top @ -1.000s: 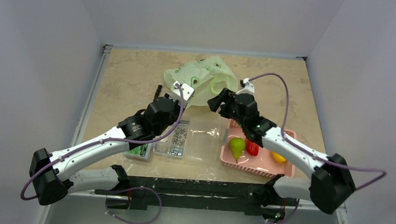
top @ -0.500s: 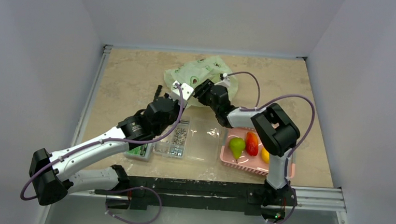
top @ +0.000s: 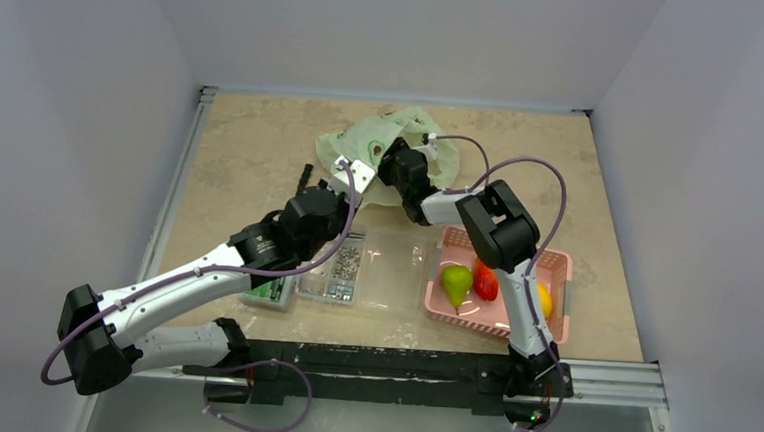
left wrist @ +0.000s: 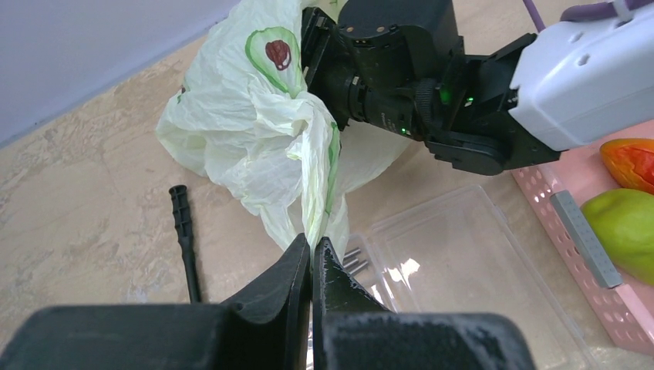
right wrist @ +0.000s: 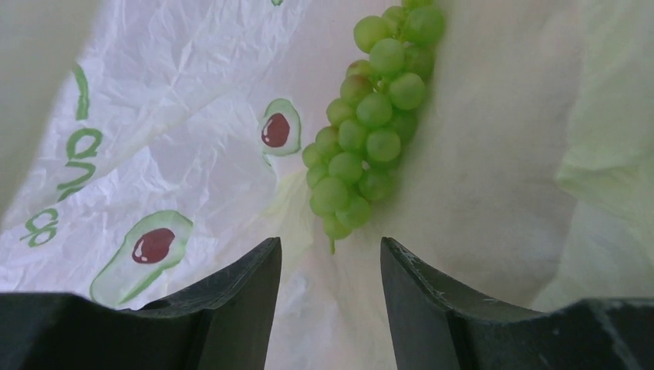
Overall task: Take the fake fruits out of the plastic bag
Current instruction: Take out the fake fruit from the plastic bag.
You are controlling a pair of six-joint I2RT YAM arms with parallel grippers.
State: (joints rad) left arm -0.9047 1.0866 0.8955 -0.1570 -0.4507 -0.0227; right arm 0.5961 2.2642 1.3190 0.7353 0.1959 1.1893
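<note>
Bench [top: 252, 148] of mottled beige, carrying everything. At far centre, beyond the clear box: crumpled plastic bag [top: 371, 137], pale yellow-green with avocado prints, mouth turned toward the right arm. At near right: pink basket [top: 558, 272], just beside the clear compartmented box [top: 395, 272]; touching or not, cannot tell. Small metal parts in the box's left compartments.

Clenched: left pincer [left wrist: 311, 250], fingers pressed together on a twisted strand of the bag's edge, strand running from the fingertips up into the bag body. Released: right pincer [right wrist: 330, 254], pushed inside the bag, fingers apart, nothing between them.

Inside the bag: green grape bunch [right wrist: 362, 131], lying on the plastic just ahead of the right fingers, lower tip pointing toward the gap, not touched.

In the basket's left end: green pear [top: 456, 281] and red-orange piece [top: 487, 283], side by side. Same basket, farther right: yellow lemon [top: 544, 302], partly hidden behind the right arm.

Flat on the bench, just left of the bag: thin black tool [left wrist: 183, 231].
</note>
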